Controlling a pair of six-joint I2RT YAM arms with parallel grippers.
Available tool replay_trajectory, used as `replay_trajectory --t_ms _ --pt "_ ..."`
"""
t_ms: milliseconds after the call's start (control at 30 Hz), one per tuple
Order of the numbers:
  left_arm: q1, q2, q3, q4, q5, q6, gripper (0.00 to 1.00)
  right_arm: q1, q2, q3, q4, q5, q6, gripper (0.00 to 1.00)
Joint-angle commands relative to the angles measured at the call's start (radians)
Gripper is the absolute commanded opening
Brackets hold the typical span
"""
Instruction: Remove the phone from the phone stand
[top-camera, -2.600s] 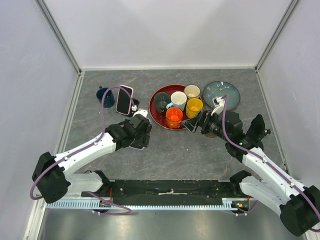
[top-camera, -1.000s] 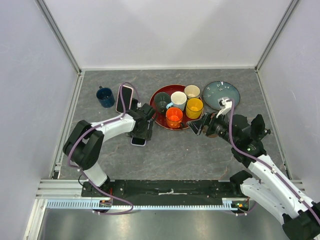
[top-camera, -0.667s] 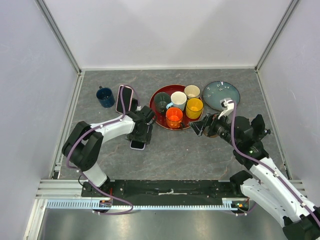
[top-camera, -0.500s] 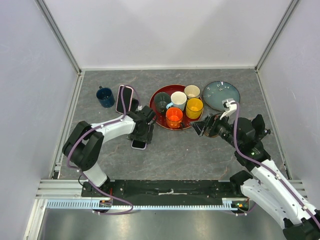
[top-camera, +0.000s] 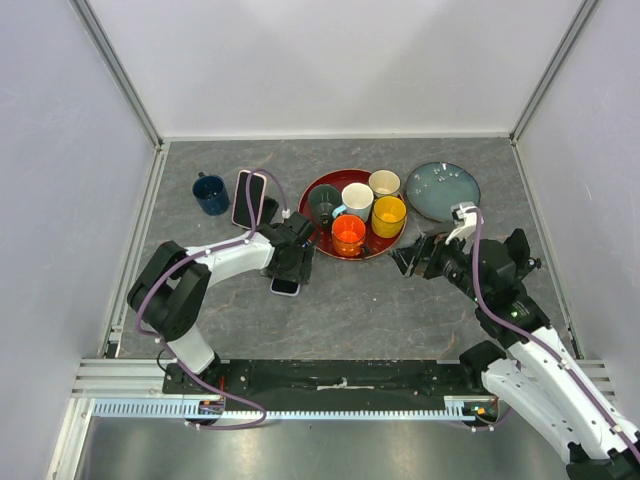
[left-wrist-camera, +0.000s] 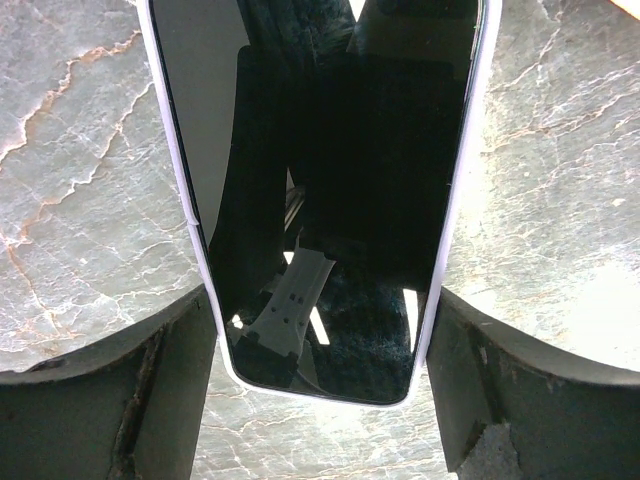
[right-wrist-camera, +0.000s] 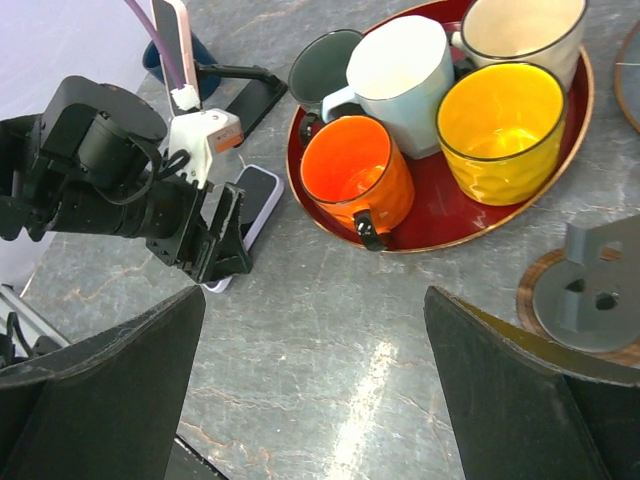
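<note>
At the far left, beside a blue mug (top-camera: 210, 193), a pink-cased phone (top-camera: 248, 198) leans on the stand (top-camera: 266, 210). Nearer and slightly right, a pale-edged phone (left-wrist-camera: 320, 180) lies flat on the tabletop (left-wrist-camera: 80, 200), apart from the stand, the left fingers (left-wrist-camera: 170, 390) closed against its two long edges (its dark glass mirrors the wrist above). If this is the set-down, I would part the fingers evenly and rise straight up, so neither one drags it toward the tray (right-wrist-camera: 430, 230) of cups (right-wrist-camera: 355, 180). At the right, the right fingers (right-wrist-camera: 110, 380) gape wide, holding nothing.
</note>
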Motion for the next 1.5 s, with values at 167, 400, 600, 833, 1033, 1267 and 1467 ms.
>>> replay_trajectory --t_ms 167,400,600,833,1033,1267,1467 --pt "-0.004 -0.039 -0.022 0.077 -0.004 -0.005 0.82 0.005 -0.056 0.096 -0.123 0.142 -0.059 0.98" --pt "-0.002 -0.119 -0.049 0.103 0.003 -0.011 0.93 0.004 -0.070 0.130 -0.152 0.199 -0.088 0.98" --pt "-0.002 -0.295 -0.076 0.102 0.019 -0.022 0.96 0.005 -0.096 0.159 -0.187 0.269 -0.148 0.98" --pt "0.028 -0.542 -0.063 0.143 -0.130 0.027 1.00 0.007 -0.182 0.153 -0.181 0.348 -0.232 0.98" --pt "0.091 -0.627 -0.001 0.192 -0.144 0.128 1.00 0.005 -0.253 0.154 -0.180 0.391 -0.318 0.98" --pt "0.232 -0.596 0.052 0.304 -0.090 0.337 1.00 0.005 -0.346 0.121 -0.168 0.447 -0.343 0.98" --pt "0.435 -0.510 0.032 0.495 0.141 0.302 1.00 0.005 -0.438 0.056 -0.121 0.446 -0.340 0.98"
